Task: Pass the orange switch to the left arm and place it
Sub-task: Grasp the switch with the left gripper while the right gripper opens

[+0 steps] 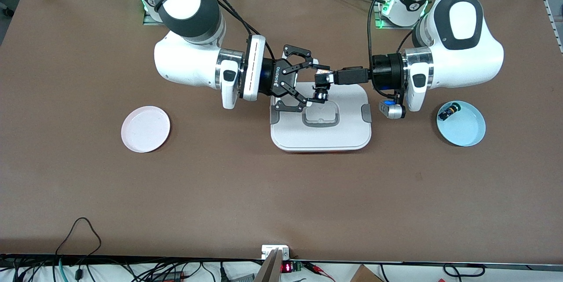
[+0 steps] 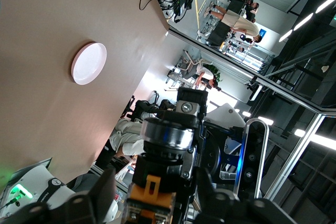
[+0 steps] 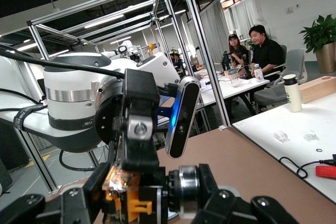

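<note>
Orange and black, the orange switch [image 1: 321, 90] hangs in the air over the 12 o'clock edge of the box [image 1: 321, 137], so you are mid-handover. Your right gripper [image 1: 311, 82] is pinching it, and your left gripper [image 1: 327, 78] sits right against it from the 9 o'clock side; whether that one has a hold yet you cannot tell. The pink plate [image 1: 145, 129] at the box's 9 o'clock is bare, and the blue plate [image 1: 466, 132] at 3 o'clock holds only the green-capped part [image 1: 449, 110]. I'd judge the release, the carry clear of the box and the set-down on the table [image 1: 281, 194] are left
</note>
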Controlling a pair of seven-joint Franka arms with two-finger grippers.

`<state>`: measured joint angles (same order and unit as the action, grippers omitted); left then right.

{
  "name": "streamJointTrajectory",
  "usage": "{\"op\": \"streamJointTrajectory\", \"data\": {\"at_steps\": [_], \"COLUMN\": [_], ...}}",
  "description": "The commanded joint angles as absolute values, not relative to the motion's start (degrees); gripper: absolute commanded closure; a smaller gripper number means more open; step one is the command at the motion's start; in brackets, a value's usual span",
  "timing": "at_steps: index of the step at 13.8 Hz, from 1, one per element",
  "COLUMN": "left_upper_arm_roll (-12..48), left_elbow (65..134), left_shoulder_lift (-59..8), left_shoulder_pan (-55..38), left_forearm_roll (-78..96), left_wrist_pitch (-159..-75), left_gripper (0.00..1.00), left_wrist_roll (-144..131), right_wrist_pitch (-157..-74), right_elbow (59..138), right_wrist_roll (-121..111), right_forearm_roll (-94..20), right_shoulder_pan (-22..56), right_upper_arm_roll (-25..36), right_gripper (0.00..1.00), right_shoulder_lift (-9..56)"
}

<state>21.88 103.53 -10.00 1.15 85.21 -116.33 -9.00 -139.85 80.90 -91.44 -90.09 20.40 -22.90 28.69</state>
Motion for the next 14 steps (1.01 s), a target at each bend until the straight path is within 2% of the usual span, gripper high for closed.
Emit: {"op": "streamJointTrajectory", "data": {"at_steps": [1, 3, 4, 6, 7, 8, 9, 14], "left_upper_arm_roll": [22.3, 22.3, 22.2, 22.2, 22.1, 22.1, 22.0, 20.4], "left_elbow": [104.1, 104.2, 104.2, 104.2, 104.2, 104.2, 104.2, 104.8], "left_shoulder_lift": [-9.1, -9.1, -9.1, -9.1, -9.1, -9.1, -9.0, -8.2], "left_shoulder_pan": [1.5, 1.5, 1.6, 1.7, 1.8, 2.1, 2.3, 4.0], "left_forearm_roll": [86.4, 86.3, 86.3, 86.3, 86.3, 86.2, 86.1, 84.6], "left_wrist_pitch": [-117.0, -116.8, -116.8, -116.7, -116.7, -116.6, -116.5, -113.0], "left_gripper": [0.82, 0.96, 0.99, 1.0, 1.0, 1.0, 1.0, 1.0], "left_wrist_roll": [-6.7, -4.8, -4.8, -4.8, -4.9, -5.1, -5.2, -5.4], "right_wrist_pitch": [-140.1, -140.1, -140.1, -140.1, -140.1, -140.1, -140.1, -139.9], "right_elbow": [79.4, 79.4, 79.4, 79.5, 79.5, 79.5, 79.6, 81.0], "right_wrist_roll": [-93.0, -93.0, -93.0, -93.0, -92.7, -92.6, -92.8, -92.3], "right_forearm_roll": [-91.8, -91.8, -91.8, -91.8, -92.0, -92.7, -95.0, -97.6], "right_shoulder_pan": [21.0, 21.0, 21.0, 21.1, 21.1, 21.1, 21.1, 20.2], "right_upper_arm_roll": [-22.6, -22.5, -22.5, -22.5, -22.5, -22.5, -22.5, -22.0], "right_gripper": [0.77, 0.77, 0.77, 0.76, 0.7, 0.25, 0.0, 0.0], "right_shoulder_lift": [29.4, 29.4, 29.4, 29.3, 29.2, 29.2, 29.0, 27.9]}}
